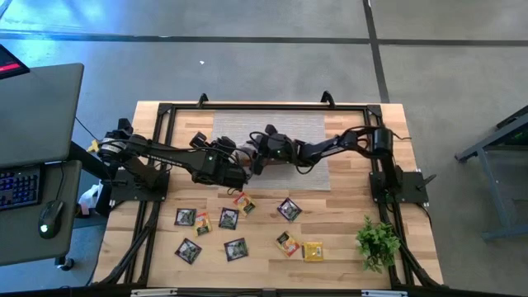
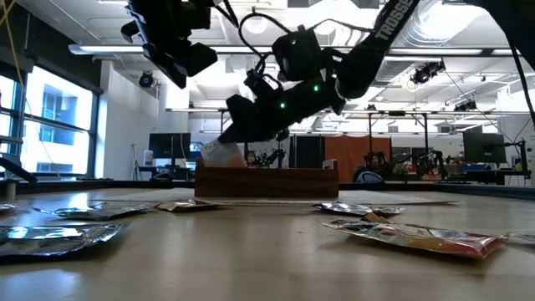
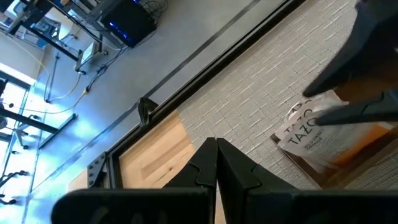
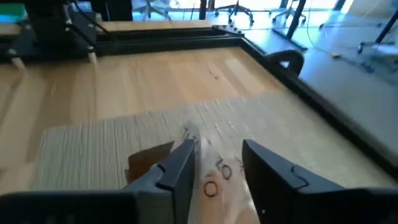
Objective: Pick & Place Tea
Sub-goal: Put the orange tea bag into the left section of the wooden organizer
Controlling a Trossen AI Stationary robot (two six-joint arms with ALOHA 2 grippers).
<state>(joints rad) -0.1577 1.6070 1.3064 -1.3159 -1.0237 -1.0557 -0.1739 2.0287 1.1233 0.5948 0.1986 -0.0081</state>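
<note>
A white-and-orange tea sachet (image 4: 214, 180) stands tilted in the brown wooden tray (image 2: 267, 181), and its top (image 2: 219, 153) sticks up above the tray's wall. My right gripper (image 4: 217, 152) hovers over it, open, one finger on either side of the sachet's top. The tray sits on the grey mat (image 1: 272, 132) at the far middle of the table. My left gripper (image 3: 216, 155) is shut on nothing, raised just left of the tray. Several more sachets (image 1: 235, 216) lie flat on the near half of the table. My right gripper stands open around the upper edge of the white-and-orange sachet (image 3: 308, 127), coming slanting down from the table's right. I cannot tell whether a finger (image 4: 177, 165) still touches it. The sachet's lower part rests in the tray.
A small green plant (image 1: 378, 242) stands at the near right corner. Black frame rails (image 1: 157, 148) run along the table's edges. Loose sachets (image 2: 418, 236) lie scattered on the bare wood in front of the tray.
</note>
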